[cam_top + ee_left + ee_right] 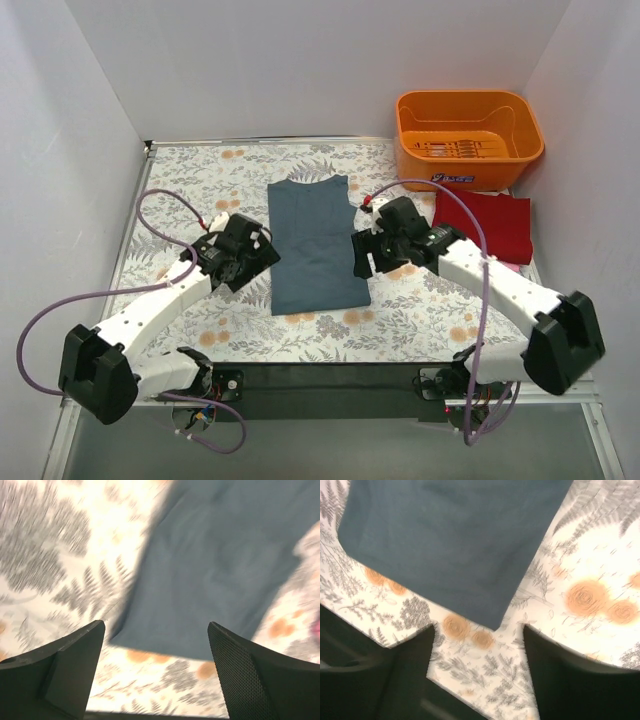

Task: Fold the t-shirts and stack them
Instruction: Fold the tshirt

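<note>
Near the right edge of the table (190, 180), the pink t-shirt (514, 267) shows only as a thin sliver under the dark red t-shirt (490, 222), whose near corner the right arm (500, 285) covers. The label (455, 179) on the orange basket (470, 152) is too small to read. The left wrist view is smeared with blur; there the slate blue-grey t-shirt (220, 565) runs off the top edge, and the fingers (60, 675) of the left gripper (156, 635) are cut by the bottom edge.
</note>
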